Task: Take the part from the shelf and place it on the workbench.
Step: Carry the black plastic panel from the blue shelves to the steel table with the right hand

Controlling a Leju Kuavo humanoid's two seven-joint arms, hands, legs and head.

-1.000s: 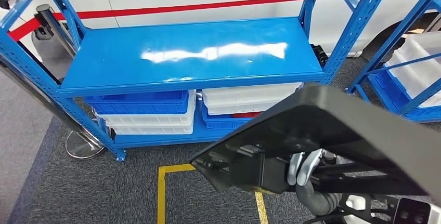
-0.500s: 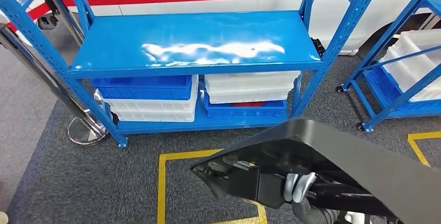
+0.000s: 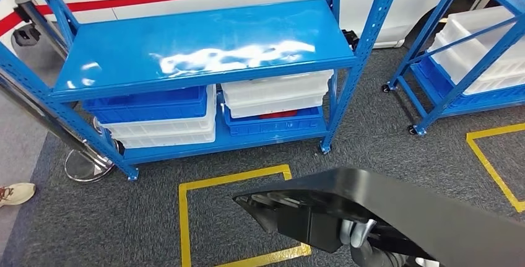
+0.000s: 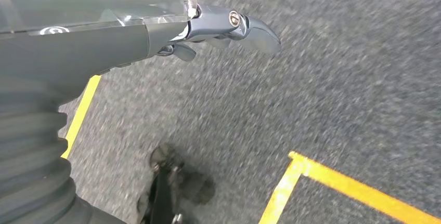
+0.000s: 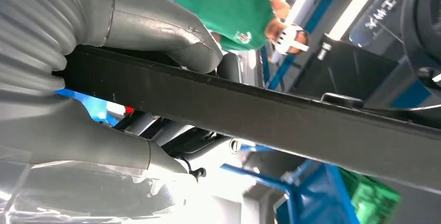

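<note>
Part [image 3: 396,208] in right hand [image 3: 358,233].

Right hand gripping, left hand hanging free.

The right hand [image 3: 358,235] sits at five o'clock in the head view, fingers [image 5: 171,29] and thumb clamped on opposite faces of the black part [image 3: 396,208]. The left hand [image 4: 208,26] hangs pointing down at the floor, fingers loosely extended, holding nothing.
</note>
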